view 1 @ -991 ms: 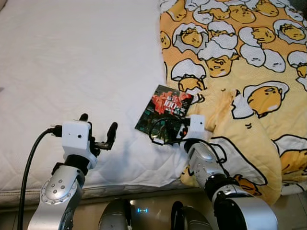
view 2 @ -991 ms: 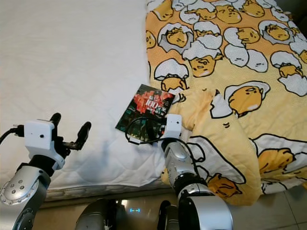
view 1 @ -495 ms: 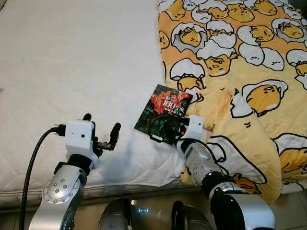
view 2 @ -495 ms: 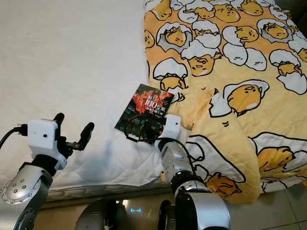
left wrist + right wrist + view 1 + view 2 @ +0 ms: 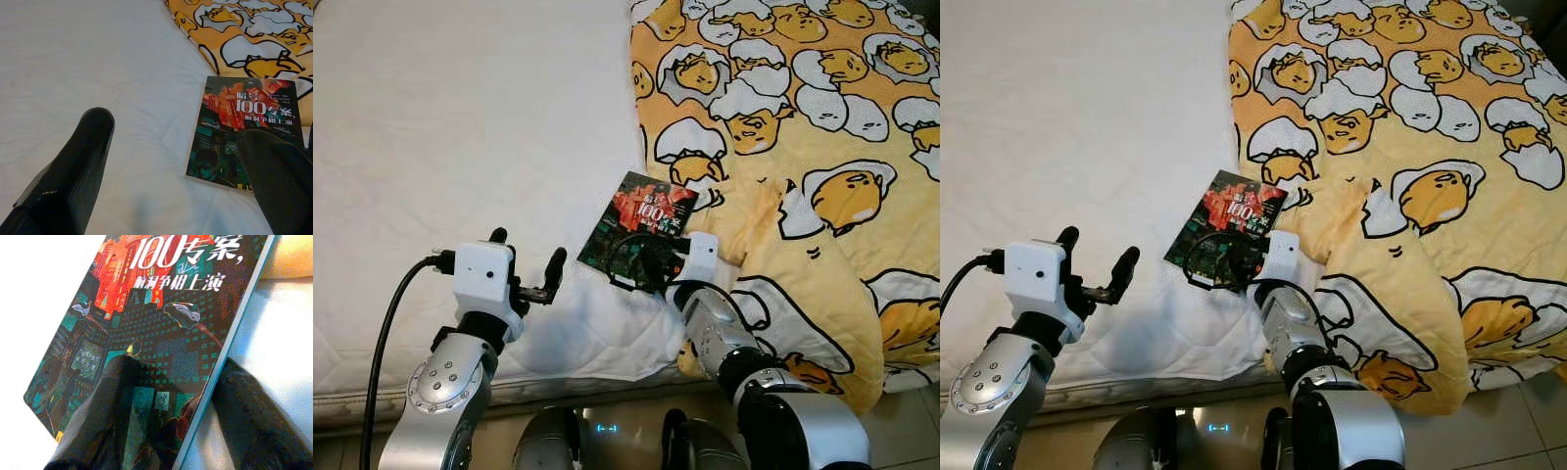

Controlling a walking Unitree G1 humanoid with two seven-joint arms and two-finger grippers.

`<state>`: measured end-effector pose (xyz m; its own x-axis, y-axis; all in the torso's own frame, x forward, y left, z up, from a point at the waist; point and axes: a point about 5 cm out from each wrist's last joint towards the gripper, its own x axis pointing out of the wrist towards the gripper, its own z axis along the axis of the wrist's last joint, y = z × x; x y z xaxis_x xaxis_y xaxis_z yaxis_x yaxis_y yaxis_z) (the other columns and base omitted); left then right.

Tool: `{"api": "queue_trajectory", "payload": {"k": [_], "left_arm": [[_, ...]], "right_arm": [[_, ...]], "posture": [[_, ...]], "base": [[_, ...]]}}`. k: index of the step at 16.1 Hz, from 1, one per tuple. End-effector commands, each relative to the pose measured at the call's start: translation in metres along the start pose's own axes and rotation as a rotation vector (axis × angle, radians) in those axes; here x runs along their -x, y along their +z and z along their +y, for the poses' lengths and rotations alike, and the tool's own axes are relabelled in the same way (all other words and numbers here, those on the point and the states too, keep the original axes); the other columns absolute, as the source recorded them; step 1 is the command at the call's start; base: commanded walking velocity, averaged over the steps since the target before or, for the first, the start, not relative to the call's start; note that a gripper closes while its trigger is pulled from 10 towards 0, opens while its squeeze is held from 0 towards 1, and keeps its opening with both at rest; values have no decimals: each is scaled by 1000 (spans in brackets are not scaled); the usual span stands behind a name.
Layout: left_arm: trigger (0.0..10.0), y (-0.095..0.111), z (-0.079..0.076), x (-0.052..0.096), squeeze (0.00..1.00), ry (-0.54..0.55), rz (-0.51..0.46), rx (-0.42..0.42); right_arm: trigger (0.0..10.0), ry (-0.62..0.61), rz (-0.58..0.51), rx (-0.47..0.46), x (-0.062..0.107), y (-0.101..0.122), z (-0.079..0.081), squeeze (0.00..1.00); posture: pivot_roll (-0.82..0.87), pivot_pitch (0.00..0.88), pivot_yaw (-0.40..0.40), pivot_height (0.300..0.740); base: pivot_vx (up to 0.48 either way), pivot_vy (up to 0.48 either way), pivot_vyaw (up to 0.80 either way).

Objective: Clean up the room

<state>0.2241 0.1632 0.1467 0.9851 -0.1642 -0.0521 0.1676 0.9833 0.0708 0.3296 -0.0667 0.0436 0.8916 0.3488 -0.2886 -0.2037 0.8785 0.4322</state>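
A thin paperback book [image 5: 641,223] with a dark teal and red city-scene cover and white lettering lay flat on the white quilted mattress [image 5: 460,127], close to the near edge of the bed and just beside the rumpled edge of a yellow-orange blanket [image 5: 803,147] printed with cartoon egg characters. The blanket covered the right part of the bed, and one fold of it reached almost to the book's right side.

The right gripper [image 5: 171,431] was at the book's near end. In the right wrist view its two black fingers [image 5: 105,411] stood apart, one lying over the cover and the other on the mattress just past the book's long edge, so the edge sat between them; they were spread rather than clamped on it.

The left gripper [image 5: 524,279] hovered above the bare mattress to the left of the book, apart from it, its fingers spread wide with nothing held.
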Motion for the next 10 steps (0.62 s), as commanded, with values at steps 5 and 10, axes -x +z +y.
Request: {"api": "queue_trajectory", "payload": {"k": [5,10], "left_arm": [[10000,-9,-5,-10,0,-8,28,27],[10000,-17,-8,-23,0,-7,34,48]], "right_arm": [[0,84,5,-20,-2,-4,17,0],[0,74,-102,49,0,16,4,0]], "posture": [[203,237,-33,740],[145,189,-40,740]], "base": [[0,0,0],[0,0,0]]}}
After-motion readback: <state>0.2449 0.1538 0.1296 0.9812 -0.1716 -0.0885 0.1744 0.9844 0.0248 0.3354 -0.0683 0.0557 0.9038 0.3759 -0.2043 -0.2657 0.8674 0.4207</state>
